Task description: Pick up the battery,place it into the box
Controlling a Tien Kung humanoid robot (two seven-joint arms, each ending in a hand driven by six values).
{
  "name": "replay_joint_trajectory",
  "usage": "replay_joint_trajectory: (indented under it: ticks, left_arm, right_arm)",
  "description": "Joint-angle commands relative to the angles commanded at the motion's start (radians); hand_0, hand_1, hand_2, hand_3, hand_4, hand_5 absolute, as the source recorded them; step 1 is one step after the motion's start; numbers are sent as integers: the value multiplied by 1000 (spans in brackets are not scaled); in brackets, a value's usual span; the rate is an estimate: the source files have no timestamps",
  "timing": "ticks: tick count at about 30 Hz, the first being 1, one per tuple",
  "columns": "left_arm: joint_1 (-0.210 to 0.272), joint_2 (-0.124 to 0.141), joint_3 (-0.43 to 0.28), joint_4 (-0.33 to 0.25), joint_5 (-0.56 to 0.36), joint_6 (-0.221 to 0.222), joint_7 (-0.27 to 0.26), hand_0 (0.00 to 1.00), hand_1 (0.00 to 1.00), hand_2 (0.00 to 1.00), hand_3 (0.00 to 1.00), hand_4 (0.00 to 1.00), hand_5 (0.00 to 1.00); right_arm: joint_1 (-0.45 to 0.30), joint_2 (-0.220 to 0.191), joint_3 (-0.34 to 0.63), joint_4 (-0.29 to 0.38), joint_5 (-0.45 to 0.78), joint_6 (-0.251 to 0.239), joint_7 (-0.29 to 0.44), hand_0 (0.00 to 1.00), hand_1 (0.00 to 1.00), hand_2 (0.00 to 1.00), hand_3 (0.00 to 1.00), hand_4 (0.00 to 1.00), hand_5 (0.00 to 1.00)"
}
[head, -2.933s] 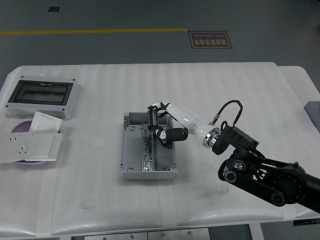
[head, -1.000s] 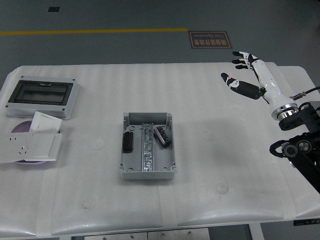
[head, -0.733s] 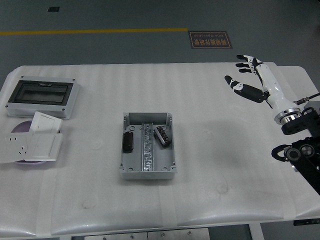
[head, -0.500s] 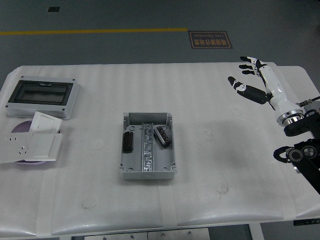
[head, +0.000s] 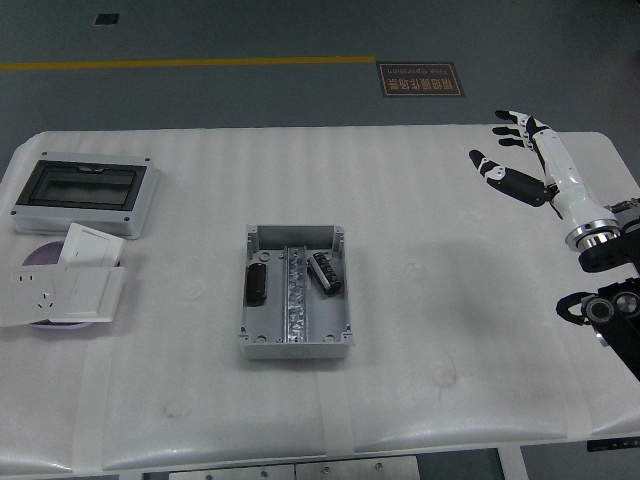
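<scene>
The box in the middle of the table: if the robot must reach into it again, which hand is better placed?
The right. The right hand is open above the table's far right corner, some way from the box. The left arm is not in view. Two dark batteries already lie in the box.

Two batteries (head: 257,284), one box (head: 296,347)

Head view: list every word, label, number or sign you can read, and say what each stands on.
Floor sign: dark plaque with two lines of print, seen upside down from here; one word reads "Operation", the rest is too blurred to read for sure.
Battery in the right side of the box: pale marks on its face, too small to read.
Socket plate: no legible print.
Nothing else carries text.
</scene>
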Motion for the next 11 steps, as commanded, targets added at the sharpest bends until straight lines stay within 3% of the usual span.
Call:
replay_joint_trajectory:
  ticks: [11]
  left_arm:
    - [2, -1, -6, 0, 13, -3, 2, 651, 668, 605, 632, 641, 55]
  right_arm:
    - [1, -1, 2, -3, -9, -1, -1, 853, 752, 774, 850, 761, 423]
